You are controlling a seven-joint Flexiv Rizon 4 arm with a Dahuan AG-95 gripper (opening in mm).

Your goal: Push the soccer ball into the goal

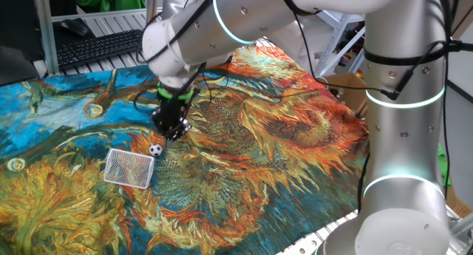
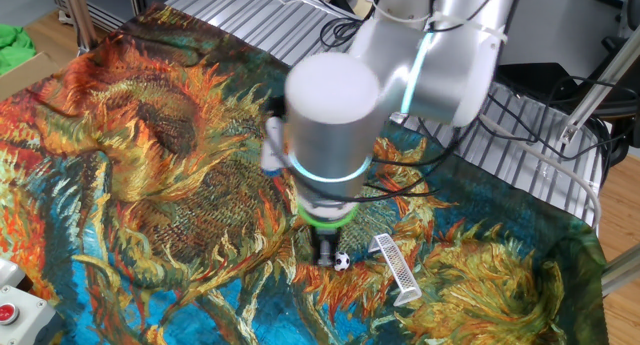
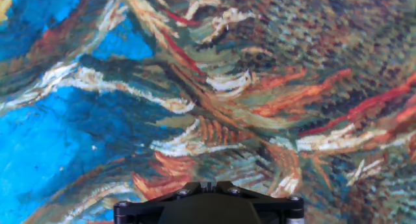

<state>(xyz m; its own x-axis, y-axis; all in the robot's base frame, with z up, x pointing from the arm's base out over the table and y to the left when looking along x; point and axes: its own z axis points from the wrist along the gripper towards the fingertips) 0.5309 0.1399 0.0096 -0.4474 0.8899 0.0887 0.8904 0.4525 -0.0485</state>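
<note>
The soccer ball [image 1: 155, 149] is a tiny white ball with black patches lying on the painted cloth. It also shows in the other fixed view, the ball [image 2: 343, 261] just right of the fingertips. My gripper [image 1: 174, 132] hangs low over the cloth with its jaws shut and empty, a short way behind the ball. The goal [image 1: 129, 167], a small white frame with mesh, lies just past the ball on its far side from the gripper; in the other fixed view the goal [image 2: 397, 268] lies to the ball's right. The hand view shows only cloth and the gripper body [image 3: 207, 204].
A sunflower-patterned cloth [image 1: 281, 137] covers the table. A black keyboard [image 1: 96, 46] lies at the back left. The arm's white base [image 1: 399, 137] stands at the right. A red button box [image 2: 10, 313] sits at the bottom left corner in the other fixed view.
</note>
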